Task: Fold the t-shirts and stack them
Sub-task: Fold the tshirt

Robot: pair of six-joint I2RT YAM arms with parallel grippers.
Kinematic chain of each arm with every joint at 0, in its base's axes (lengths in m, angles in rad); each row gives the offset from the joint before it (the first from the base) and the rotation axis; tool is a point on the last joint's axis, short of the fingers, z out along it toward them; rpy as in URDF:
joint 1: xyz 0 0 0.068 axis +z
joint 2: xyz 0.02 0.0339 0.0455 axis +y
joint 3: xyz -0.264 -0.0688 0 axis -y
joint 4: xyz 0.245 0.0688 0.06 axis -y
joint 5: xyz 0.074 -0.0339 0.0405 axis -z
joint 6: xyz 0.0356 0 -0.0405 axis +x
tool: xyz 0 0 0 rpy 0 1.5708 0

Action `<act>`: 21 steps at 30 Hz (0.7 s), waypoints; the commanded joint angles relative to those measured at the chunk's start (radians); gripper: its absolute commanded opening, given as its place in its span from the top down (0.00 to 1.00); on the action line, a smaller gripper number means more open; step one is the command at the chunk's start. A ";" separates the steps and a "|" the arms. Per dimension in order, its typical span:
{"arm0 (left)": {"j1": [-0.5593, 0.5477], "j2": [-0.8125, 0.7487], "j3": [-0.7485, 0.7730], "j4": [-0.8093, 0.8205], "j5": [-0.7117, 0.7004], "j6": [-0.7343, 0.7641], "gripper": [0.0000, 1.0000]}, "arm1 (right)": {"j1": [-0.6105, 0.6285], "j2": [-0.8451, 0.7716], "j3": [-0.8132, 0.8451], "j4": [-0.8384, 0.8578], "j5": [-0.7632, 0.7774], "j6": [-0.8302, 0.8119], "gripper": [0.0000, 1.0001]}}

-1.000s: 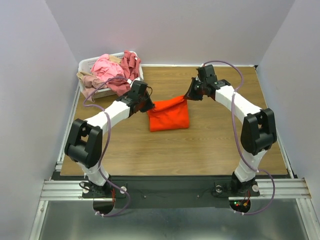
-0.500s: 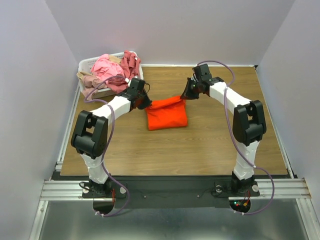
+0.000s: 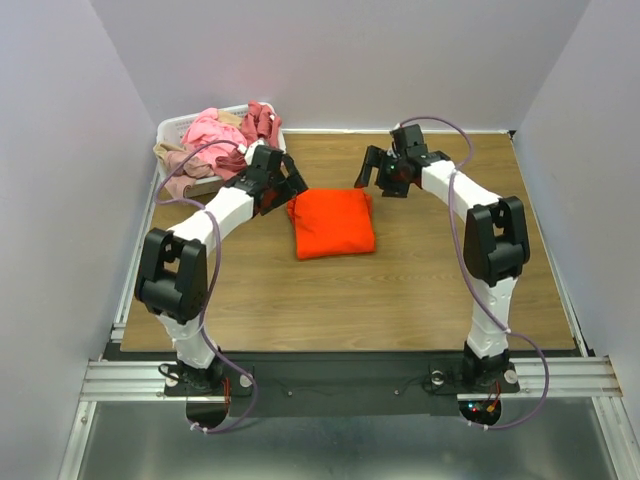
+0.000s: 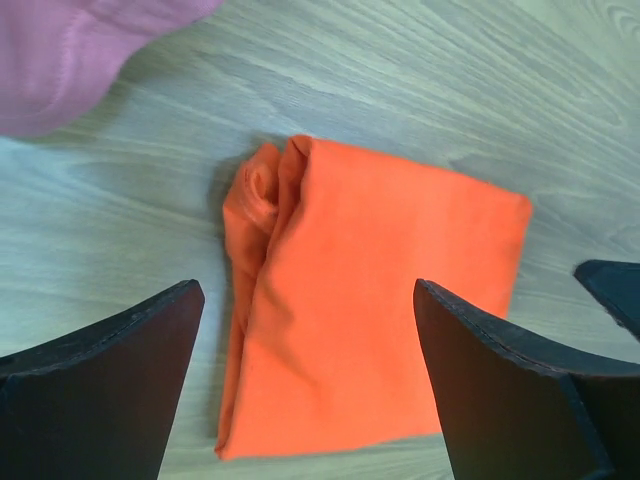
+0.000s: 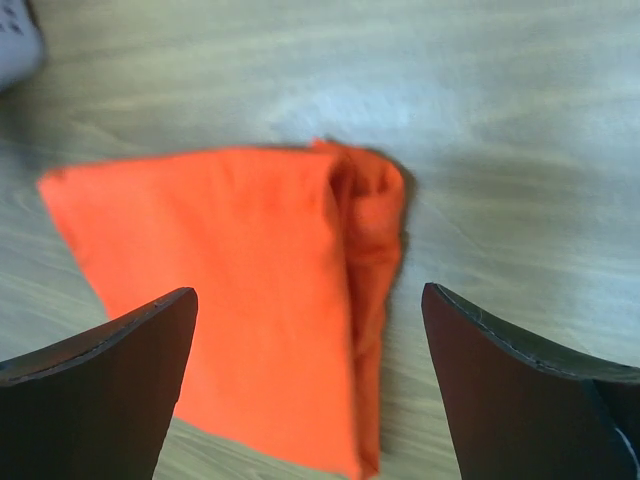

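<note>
An orange t-shirt (image 3: 333,224) lies folded into a flat rectangle on the wooden table, also seen from above in the left wrist view (image 4: 370,300) and the right wrist view (image 5: 240,290). My left gripper (image 3: 290,188) hangs open just above the shirt's far left corner, nothing between its fingers (image 4: 100,390). Over the far right corner my right gripper (image 3: 372,174) is open too and holds nothing. More t-shirts, pink (image 3: 213,132), maroon (image 3: 262,122) and beige (image 3: 175,155), are heaped in the basket.
A white lattice basket (image 3: 175,125) stands at the table's back left corner, close behind my left arm. White walls close in the table on three sides. Bare wood (image 3: 400,290) lies in front of the orange shirt.
Both grippers have opened and let go of the orange shirt's far corners. The lifted edge has dropped, and the shirt now lies flat. Both grippers have risen slightly.
</note>
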 commanded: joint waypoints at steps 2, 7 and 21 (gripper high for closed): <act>-0.021 -0.201 -0.110 0.008 -0.037 0.018 0.02 | 0.001 -0.129 -0.101 0.028 0.001 -0.091 0.00; -0.053 -0.319 -0.251 0.028 -0.025 0.004 0.02 | 0.001 -0.158 -0.226 0.030 -0.008 -0.102 0.00; -0.078 -0.853 -0.738 -0.079 -0.140 -0.160 0.02 | 0.043 0.023 -0.186 0.051 -0.074 -0.080 0.29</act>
